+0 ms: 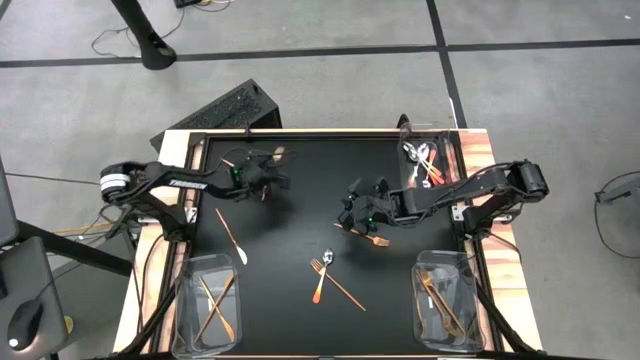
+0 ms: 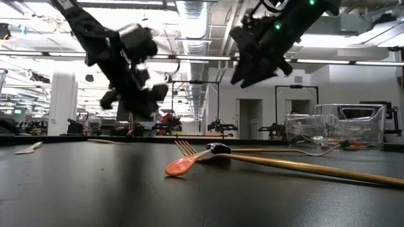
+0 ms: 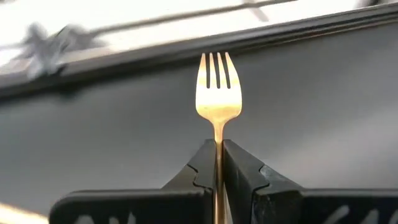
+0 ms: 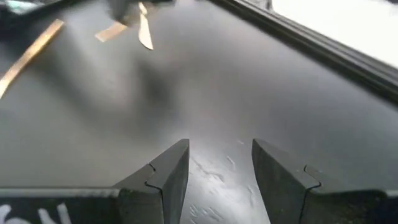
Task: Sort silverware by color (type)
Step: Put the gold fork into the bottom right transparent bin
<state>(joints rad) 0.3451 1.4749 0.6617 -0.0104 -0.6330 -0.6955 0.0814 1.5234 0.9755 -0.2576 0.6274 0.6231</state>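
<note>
My left gripper (image 1: 268,172) hovers over the far-left part of the black mat, shut on a gold fork (image 3: 216,87) whose tines point away from the wrist. My right gripper (image 1: 348,215) is open above the mat's middle, with nothing between its fingers (image 4: 221,149). A gold piece (image 1: 374,238) lies flat on the mat just beside it. Toward the near edge a silver spoon with a red-orange handle (image 1: 319,278) and a gold fork (image 1: 345,290) lie crossed on the mat. A thin gold knife (image 1: 231,236) lies to their left. My left gripper pinches the gold fork by its thin neck (image 3: 218,135), just below the head, between its two fingers. The fork runs along the fingers, with the head sticking out past the tips. It is lifted clear of the mat; the rest of the handle is hidden between the fingers.
A clear bin (image 1: 190,300) at the near left holds gold pieces. Another clear bin (image 1: 470,300) at the near right also holds gold pieces. A far-right bin (image 1: 452,150) holds silver pieces with red-orange handles. A raised black rim (image 1: 495,250) borders the mat.
</note>
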